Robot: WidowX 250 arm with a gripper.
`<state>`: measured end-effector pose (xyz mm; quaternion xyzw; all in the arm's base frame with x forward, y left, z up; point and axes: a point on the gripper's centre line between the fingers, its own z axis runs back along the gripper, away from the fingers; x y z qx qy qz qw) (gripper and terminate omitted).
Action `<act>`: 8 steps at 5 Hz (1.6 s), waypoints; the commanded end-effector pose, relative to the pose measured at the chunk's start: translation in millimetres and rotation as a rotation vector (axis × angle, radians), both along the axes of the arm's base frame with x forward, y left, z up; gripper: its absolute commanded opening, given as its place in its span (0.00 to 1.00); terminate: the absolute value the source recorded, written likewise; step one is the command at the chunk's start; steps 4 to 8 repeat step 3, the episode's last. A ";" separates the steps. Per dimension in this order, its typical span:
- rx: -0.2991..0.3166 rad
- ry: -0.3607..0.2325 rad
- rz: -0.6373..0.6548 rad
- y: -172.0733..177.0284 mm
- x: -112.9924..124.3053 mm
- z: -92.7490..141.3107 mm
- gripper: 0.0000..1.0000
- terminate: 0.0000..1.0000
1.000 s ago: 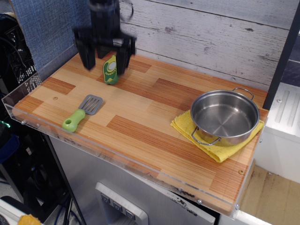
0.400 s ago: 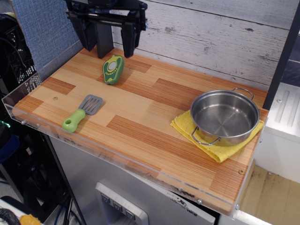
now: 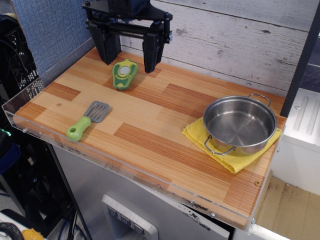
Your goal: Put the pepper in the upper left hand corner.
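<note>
Jaws stand wide apart on your gripper (image 3: pixel 129 50), one finger on each side of the pepper and holding nothing; they hang well above and behind it. Judged from how things lie, the placing looks done, so the step in hand is a clean retreat.

Start with the counter (image 3: pixel 150 135): its far left corner (image 3: pixel 97 57), where the blue-grey panel meets the whitewashed planks, is where the pepper belongs, and the pepper (image 3: pixel 124 74) lies flat on the wood just beside that corner, free of both fingers. Lift straight up rather than dipping back down, because either finger could clip the pepper and slide it back toward the middle. Keep the jaws spread as you rise.

Well apart on the right, the steel pot (image 3: pixel 240 125) sits on a yellow cloth (image 3: pixel 200 136); stay away from them. Nearer the front left edge lies the green-handled spatula (image 3: pixel 86 120), also well clear of your path. If you want the pepper tighter into the corner, regrip it across its narrow width first.
</note>
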<state>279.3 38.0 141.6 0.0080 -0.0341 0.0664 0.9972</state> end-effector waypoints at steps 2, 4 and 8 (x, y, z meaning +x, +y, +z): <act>0.013 -0.019 -0.054 -1.9 -2.3 8.4 1.00 0.00; 0.013 -0.019 -0.054 -1.9 -2.3 8.4 1.00 1.00; 0.013 -0.019 -0.054 -1.9 -2.3 8.4 1.00 1.00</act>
